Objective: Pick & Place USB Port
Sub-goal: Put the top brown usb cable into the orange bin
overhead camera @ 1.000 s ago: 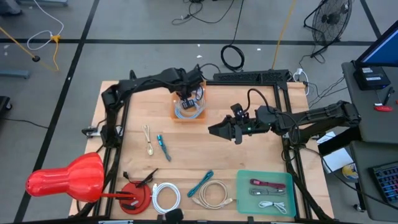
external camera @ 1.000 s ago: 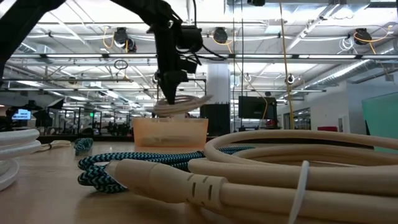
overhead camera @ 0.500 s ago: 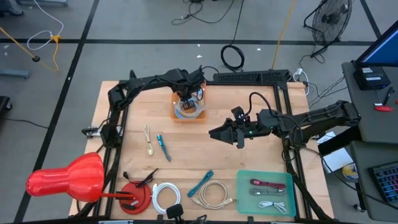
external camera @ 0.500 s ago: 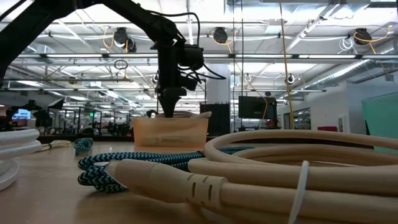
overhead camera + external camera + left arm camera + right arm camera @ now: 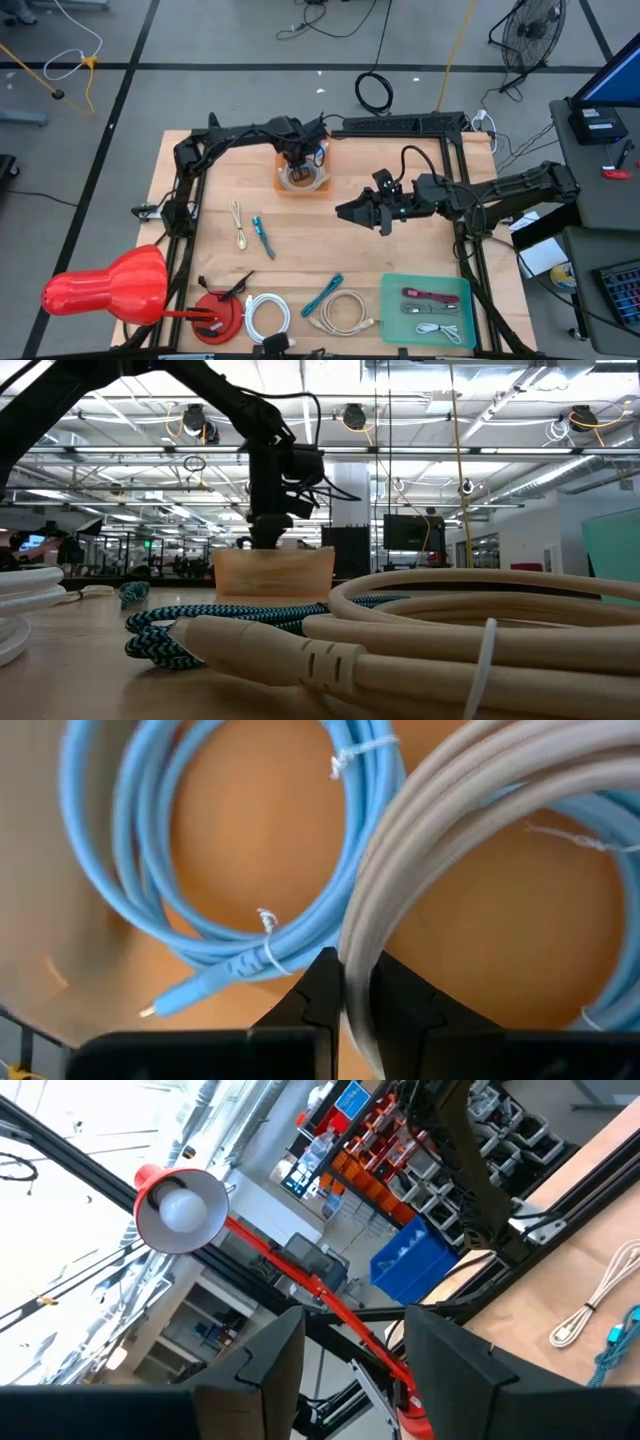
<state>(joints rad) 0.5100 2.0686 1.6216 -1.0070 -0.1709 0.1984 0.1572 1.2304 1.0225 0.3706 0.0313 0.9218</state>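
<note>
Now the left hand (image 5: pixel 301 168) had come down since a second before: the grey cable (image 5: pixel 470 830), which then hung above the rim, lay lowered inside the orange bin (image 5: pixel 303 178) at about twelve o'clock on the desk (image 5: pixel 350 255). The hand's fingers (image 5: pixel 322 990) were pressed together, pinching that grey cable. Beneath it in the bin lay a coiled blue cable (image 5: pixel 200 850). The right hand (image 5: pixel 352 211) hovered at about three o'clock of the desk's centre, much as earlier, its fingers spread and holding nothing. At five o'clock the green tray (image 5: pixel 392 310) held a dark red cable (image 5: pixel 428 295) and a white cable (image 5: pixel 436 329).
</note>
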